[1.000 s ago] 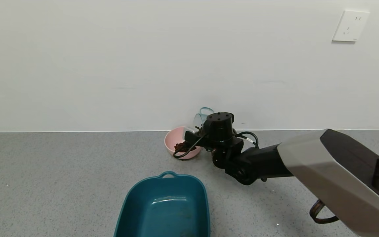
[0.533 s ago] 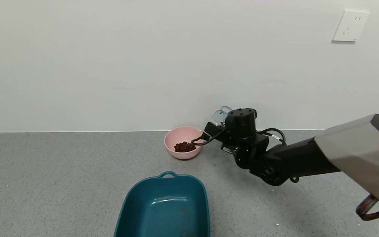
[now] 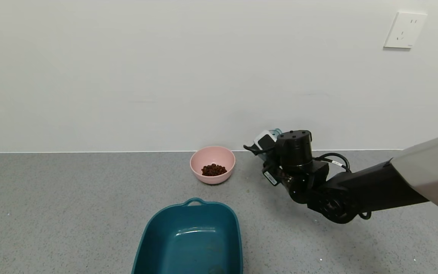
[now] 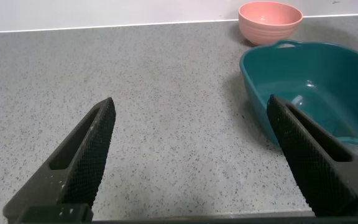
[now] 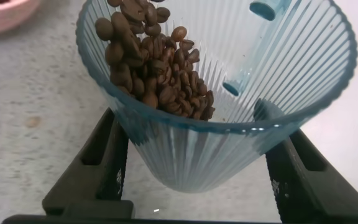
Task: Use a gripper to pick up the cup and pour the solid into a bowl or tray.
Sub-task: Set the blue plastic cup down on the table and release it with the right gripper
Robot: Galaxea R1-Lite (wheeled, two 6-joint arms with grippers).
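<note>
My right gripper [image 3: 271,144] is to the right of the pale pink bowl [image 3: 213,164], near the back wall, and is shut on the ribbed blue-grey cup [image 3: 276,132], which is mostly hidden behind the wrist. In the right wrist view the cup [image 5: 216,143] sits between my gripper's [image 5: 194,134] black fingers [image 5: 107,158], with brown pellets [image 5: 157,68] piled against one side inside it. More brown pellets [image 3: 214,169] lie in the pink bowl, whose edge also shows in that view [image 5: 5,15]. My left gripper [image 4: 191,118] is open and empty, well above the counter.
A dark teal tray [image 3: 154,228] with handles stands in front of the bowl; it also shows in the left wrist view [image 4: 260,93], with the pink bowl [image 4: 270,18] behind it. The grey counter ends at a white wall with a socket [image 3: 405,30].
My right gripper has moved right with the cup, from over the pink bowl to well beside it. The pellets in the bowl are now uncovered.
</note>
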